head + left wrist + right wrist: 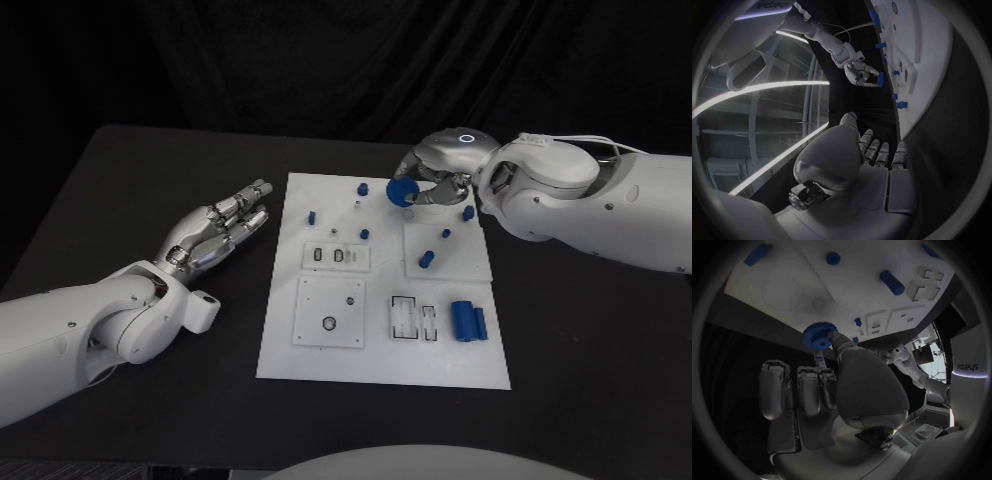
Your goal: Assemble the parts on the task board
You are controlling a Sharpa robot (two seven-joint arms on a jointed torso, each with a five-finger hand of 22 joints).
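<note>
In the head view, the white task board lies in the middle of the black table, its long side running from near to far. The right hand hangs over the board's far right part and holds a blue toothed gear between its fingers, well above the board. A short blue peg stands beside that hand at the board's right edge, another blue peg stands near the far left edge, and a slanted blue pin lies on the raised square plate right of the middle. Two blue cylinders lie side by side in the near right part, next to a slotted white block. The left hand hovers left of the board, apart from it, fingers stretched out and spread, holding nothing. In the left wrist view, the left hand hovers with straight fingers beside the edge of the task board, and the right hand appears beyond it with the blue gear in its fingers. In the right wrist view, the right hand pinches the gear between thumb and fingers above the task board, where a blue pin and a round blue peg show.
</note>
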